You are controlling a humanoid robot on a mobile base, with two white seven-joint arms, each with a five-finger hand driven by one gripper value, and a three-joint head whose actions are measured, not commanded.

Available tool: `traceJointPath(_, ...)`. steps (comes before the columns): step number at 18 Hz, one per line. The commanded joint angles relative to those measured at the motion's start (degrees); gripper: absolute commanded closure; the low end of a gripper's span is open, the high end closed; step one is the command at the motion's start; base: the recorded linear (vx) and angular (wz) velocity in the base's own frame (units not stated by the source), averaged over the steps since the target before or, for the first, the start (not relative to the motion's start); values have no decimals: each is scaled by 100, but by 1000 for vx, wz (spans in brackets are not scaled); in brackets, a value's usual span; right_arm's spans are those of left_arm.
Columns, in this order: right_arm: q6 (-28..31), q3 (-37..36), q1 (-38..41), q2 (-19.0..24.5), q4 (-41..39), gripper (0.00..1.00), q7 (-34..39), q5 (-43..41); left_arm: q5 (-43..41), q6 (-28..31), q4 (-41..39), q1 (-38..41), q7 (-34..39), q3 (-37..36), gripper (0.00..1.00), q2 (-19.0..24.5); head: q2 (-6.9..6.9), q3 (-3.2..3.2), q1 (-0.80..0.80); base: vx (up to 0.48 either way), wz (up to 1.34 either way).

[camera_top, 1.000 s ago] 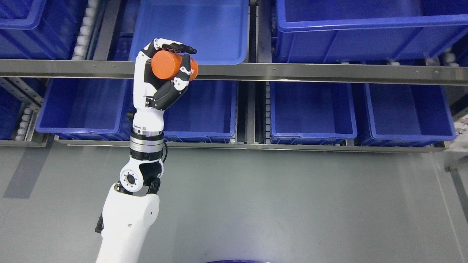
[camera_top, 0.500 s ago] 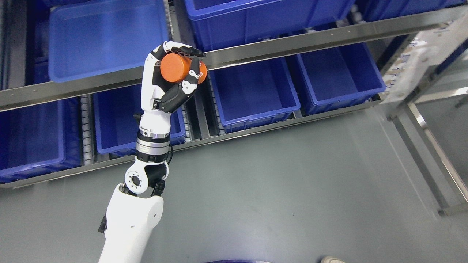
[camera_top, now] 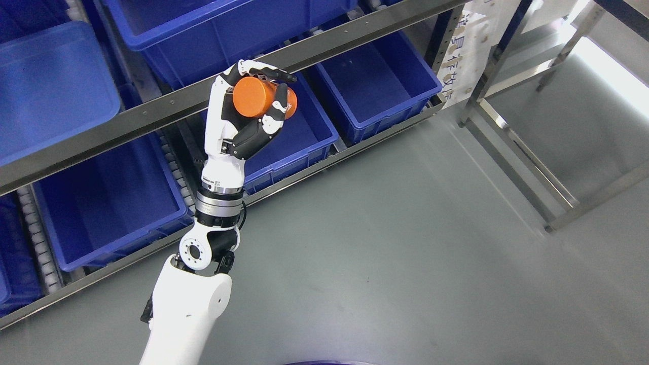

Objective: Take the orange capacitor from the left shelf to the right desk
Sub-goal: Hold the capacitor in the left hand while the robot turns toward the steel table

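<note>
My left hand (camera_top: 261, 99) is raised in front of the shelf and shut on the orange capacitor (camera_top: 256, 97), a short orange cylinder lying sideways in the palm. Black-tipped fingers (camera_top: 274, 74) curl over its top and the thumb presses its right end. The left arm rises from the bottom edge at the lower left. The right arm does not show.
The metal shelf rail (camera_top: 152, 114) runs diagonally across the upper left, with several blue bins (camera_top: 375, 86) above and below it. A metal frame (camera_top: 527, 167) stands at the right on the grey floor (camera_top: 405, 263). A white label strip (camera_top: 469, 48) hangs on the shelf post.
The whole picture has swung: the shelf slides left and tilts, and a metal frame comes in at the right, so the camera has turned right. The hand keeps the capacitor in the same grasp.
</note>
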Motion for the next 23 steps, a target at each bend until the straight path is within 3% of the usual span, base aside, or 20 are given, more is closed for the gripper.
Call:
traceJointPath(1, -1, -62, 137, -100, -100, 0, 2, 35, 0, 6, -1, -5, 3, -166, 99, 100, 0, 0, 0, 63, -391)
traceJointPath(13, -1, -62, 137, -100, -100, 0, 2, 35, -18, 23, 8, -13, -5, -333, 98, 100, 0, 0, 0, 137, -478)
traceJointPath(23, -1, -62, 137, -100, -100, 0, 2, 35, -27, 32, -1, -22, 3, -325, 98, 100, 0, 0, 0, 312, -312)
